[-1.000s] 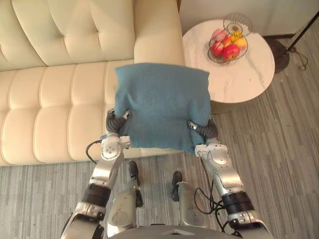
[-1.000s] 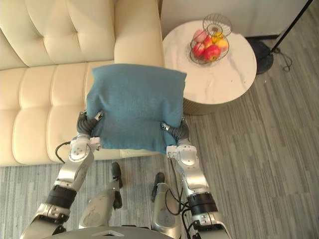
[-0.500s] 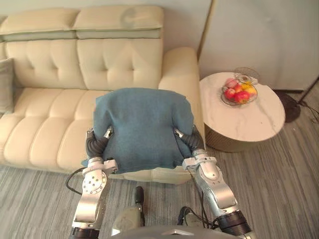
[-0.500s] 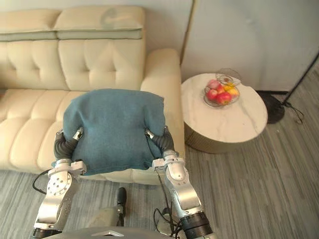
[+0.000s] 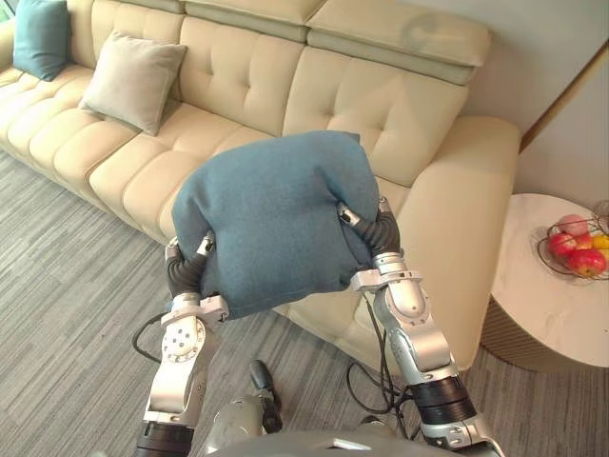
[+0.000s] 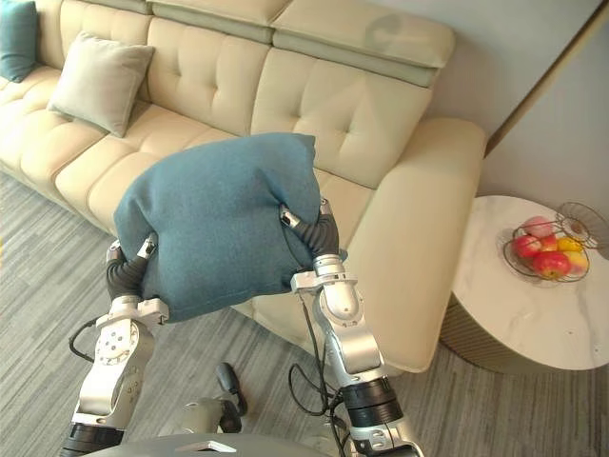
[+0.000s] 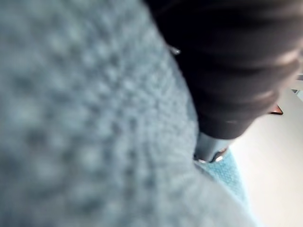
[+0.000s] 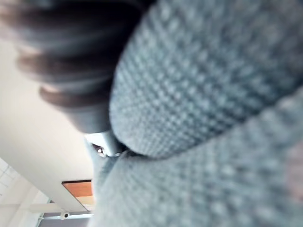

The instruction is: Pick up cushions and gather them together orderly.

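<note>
Cushion [image 5: 271, 219] before sofa [image 5: 381, 105]; table [image 5: 533, 286] right of sofa.

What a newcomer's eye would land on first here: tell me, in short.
The big blue cushion, carried in mid-air between the left hand and the right hand in front of the cream sofa. Next, the grey cushion and a teal cushion propped at the sofa's far left end, and the fruit basket on the round marble table to the right.

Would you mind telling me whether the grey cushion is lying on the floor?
No, the grey cushion sits on the seat of the sofa, leaning against its backrest.
</note>
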### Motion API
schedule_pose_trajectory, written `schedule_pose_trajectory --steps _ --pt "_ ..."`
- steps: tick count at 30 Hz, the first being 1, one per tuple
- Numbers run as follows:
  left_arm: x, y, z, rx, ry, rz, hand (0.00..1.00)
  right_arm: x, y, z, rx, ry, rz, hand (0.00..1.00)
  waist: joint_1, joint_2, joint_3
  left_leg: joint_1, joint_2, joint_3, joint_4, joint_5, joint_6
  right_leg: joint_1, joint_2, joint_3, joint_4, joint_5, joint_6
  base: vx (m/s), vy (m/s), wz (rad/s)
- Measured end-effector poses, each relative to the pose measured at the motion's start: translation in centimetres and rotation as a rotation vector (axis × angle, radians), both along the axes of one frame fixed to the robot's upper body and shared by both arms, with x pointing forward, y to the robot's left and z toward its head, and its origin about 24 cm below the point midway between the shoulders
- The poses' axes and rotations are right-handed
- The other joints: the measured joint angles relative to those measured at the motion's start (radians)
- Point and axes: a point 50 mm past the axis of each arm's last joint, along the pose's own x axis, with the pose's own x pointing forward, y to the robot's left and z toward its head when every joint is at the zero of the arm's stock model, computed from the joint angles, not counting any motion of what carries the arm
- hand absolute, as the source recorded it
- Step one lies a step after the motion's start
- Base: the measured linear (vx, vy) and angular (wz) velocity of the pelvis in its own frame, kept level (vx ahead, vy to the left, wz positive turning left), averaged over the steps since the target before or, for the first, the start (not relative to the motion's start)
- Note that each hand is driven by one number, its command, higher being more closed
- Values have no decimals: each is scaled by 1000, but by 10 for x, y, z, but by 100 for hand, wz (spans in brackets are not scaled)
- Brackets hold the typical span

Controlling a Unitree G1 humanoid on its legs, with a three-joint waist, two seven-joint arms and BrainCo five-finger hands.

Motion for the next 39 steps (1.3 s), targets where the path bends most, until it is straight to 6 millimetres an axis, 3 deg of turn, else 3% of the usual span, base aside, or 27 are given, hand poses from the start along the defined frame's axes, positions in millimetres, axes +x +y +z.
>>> schedule_pose_trajectory --steps 1,2,3,4,5,7,10,11,12,13,15,16,21,24,25,26,27,28,31,33,36,38,39 --pt "0 0 -3 2 13 -1 100 0 1 -2 7 11 -1 100 0 -7 0 0 -22 4 19 -22 13 -12 -37 10 49 -4 -5 33 173 9" --pt "0 0 -5 3 26 -2 100 1 1 -6 8 28 -4 100 -2 -8 1 0 -39 7 37 -44 30 -37 -76 34 122 -17 -39 34 199 8" --pt "0 0 -7 5 33 -5 100 3 1 -13 9 56 -13 100 -2 -9 2 3 -50 7 50 -61 44 -81 -112 71 215 -22 -107 38 203 15" --pt "-1 1 -7 13 34 -6 100 5 0 -24 11 104 -25 100 -14 -9 4 6 -54 -13 56 -76 64 -153 -115 177 341 -37 -145 34 184 20" --pt "-1 2 -7 16 35 -7 100 6 0 -27 10 119 -28 100 -21 -9 5 9 -54 -23 51 -76 64 -170 -97 217 370 -58 -133 31 141 35" --pt "-3 3 -10 23 48 -18 100 3 -3 -36 23 157 -32 100 -39 -10 21 42 -59 -75 11 -69 53 -209 10 329 417 -138 -91 13 69 47" --pt "-7 2 -20 26 94 -40 100 -1 -5 -42 32 182 -35 100 -67 -8 22 80 -78 -129 -68 -70 23 -253 159 357 354 -169 -79 33 51 58" --pt "-8 2 -24 30 112 -46 100 -2 -4 -43 38 188 -34 100 -74 -32 16 96 -109 -134 -102 -132 -55 -277 177 372 287 -161 -92 125 37 68" --pt "-7 5 -22 49 105 -49 100 -2 -2 -40 58 174 -29 100 -93 -98 29 66 -141 -126 74 -156 32 -290 136 387 224 -158 -97 161 22 57" --pt "-4 2 -25 40 118 -59 100 -1 -4 -38 57 158 -26 100 -86 -87 74 94 -111 -189 199 -233 48 -284 147 425 249 -97 -104 156 38 40" --pt "-7 1 -31 22 153 -52 100 -1 -7 -41 41 172 -26 100 -69 -45 74 102 -83 -181 172 -235 44 -307 179 406 221 -91 -113 98 121 -29" --pt "-6 3 -30 35 148 -56 100 -1 -5 -41 47 171 -17 100 -68 -43 73 108 -81 -181 130 -217 17 -326 185 389 180 -75 -102 89 121 -36" --pt "-6 1 -29 36 146 -68 100 -2 -8 -38 58 161 -20 100 -103 -40 68 127 -91 -226 66 -203 -10 -337 196 377 87 1 -118 178 -29 19" --pt "-6 -1 -27 25 137 -75 100 -7 -12 -37 62 156 -21 100 -119 -16 55 114 -86 -269 123 -259 -47 -328 218 373 90 -2 -125 325 -133 49" --pt "-7 -3 -28 21 140 -79 100 -12 -14 -42 62 174 -24 100 -115 -4 47 113 -74 -274 170 -283 -82 -301 231 372 67 5 -131 327 -167 44" --pt "-9 -5 -29 13 142 -87 100 -16 -17 -47 55 191 -30 100 -113 25 47 69 -33 -264 295 -303 -107 -260 249 348 42 11 -135 486 -250 39" --pt "-10 -5 -29 9 141 -90 100 -18 -18 -49 53 200 -32 100 -108 37 46 13 4 -242 443 -297 -114 -238 256 329 36 10 -146 491 -232 12" --pt "-12 -7 -29 -7 141 -92 100 -20 -21 -51 43 212 -37 100 -98 47 45 -55 60 -209 643 -243 -132 -194 264 336 17 1 -162 389 -169 -14" --pt "-16 -12 -26 -42 127 -92 100 -31 -23 -43 80 184 -44 100 -81 48 45 -99 143 -168 775 -270 -123 -104 278 395 -49 0 -163 369 -112 -44" --pt "-17 -14 -18 -53 91 -95 100 -34 -23 -30 94 128 -44 100 -70 42 47 -115 167 -180 724 -309 -120 -70 282 468 -81 -3 -163 293 66 -75" --pt "-15 -16 -10 -62 56 -100 100 -35 -24 -19 106 77 -50 100 -47 39 48 -117 171 -227 472 -307 -120 -45 264 542 -78 -7 -158 221 211 -93" --pt "-17 -17 -7 -72 40 -96 100 -36 -24 -18 110 68 -51 100 -36 49 41 -62 152 -385 173 -168 -162 -45 248 592 -47 -55 -82 207 389 -109" --pt "-20 -17 -8 -76 44 -90 100 -36 -24 -18 109 70 -48 100 -23 70 29 -42 167 -439 122 -71 -227 -43 258 605 -45 -88 -34 176 416 -89"
